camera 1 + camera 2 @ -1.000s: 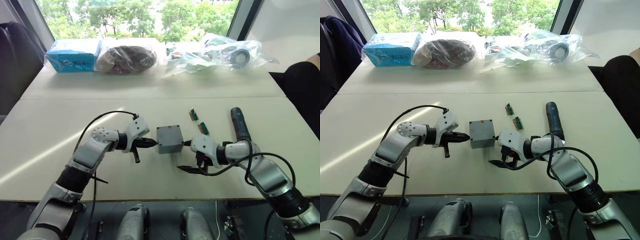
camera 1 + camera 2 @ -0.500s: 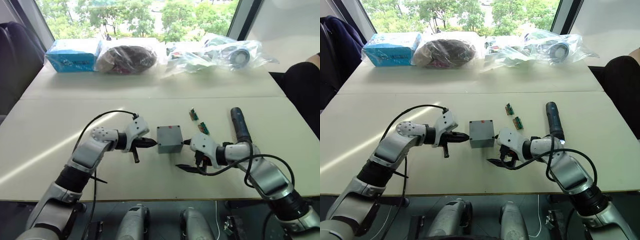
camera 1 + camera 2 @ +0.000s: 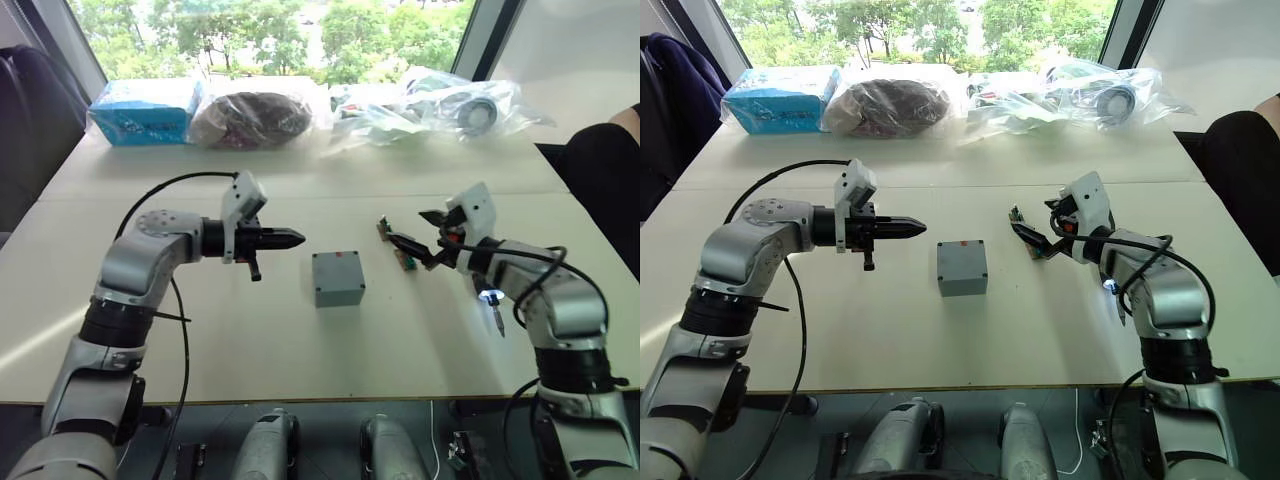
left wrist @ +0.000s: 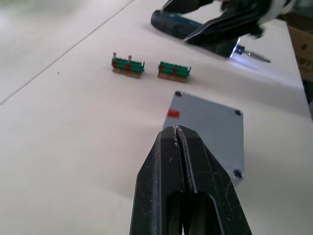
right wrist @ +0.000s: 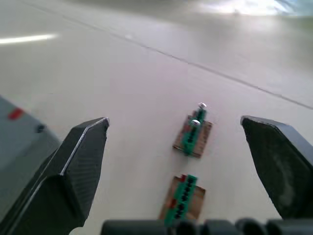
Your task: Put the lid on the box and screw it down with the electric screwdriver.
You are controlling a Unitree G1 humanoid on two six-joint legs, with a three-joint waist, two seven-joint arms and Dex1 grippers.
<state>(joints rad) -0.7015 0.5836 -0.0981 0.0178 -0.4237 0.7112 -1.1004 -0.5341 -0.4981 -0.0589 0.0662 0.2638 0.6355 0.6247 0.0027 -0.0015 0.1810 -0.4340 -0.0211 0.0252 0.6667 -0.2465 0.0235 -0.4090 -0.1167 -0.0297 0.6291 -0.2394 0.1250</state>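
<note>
Above the desk (image 3: 200, 330), the left hand (image 3: 297, 238) hangs with its two black fingers pressed together, empty, pointing level toward the right hand (image 3: 412, 233). That one is raised too, fingers spread wide with nothing between them, hovering over two small green parts (image 5: 188, 166). Between the hands, lower down, the box (image 3: 337, 279) sits on the desk with the lid (image 4: 208, 129) already on it (a red mark near one corner). The electric screwdriver (image 4: 195, 30) lies beneath the right forearm, its bit (image 4: 257, 55) lit at the tip.
</note>
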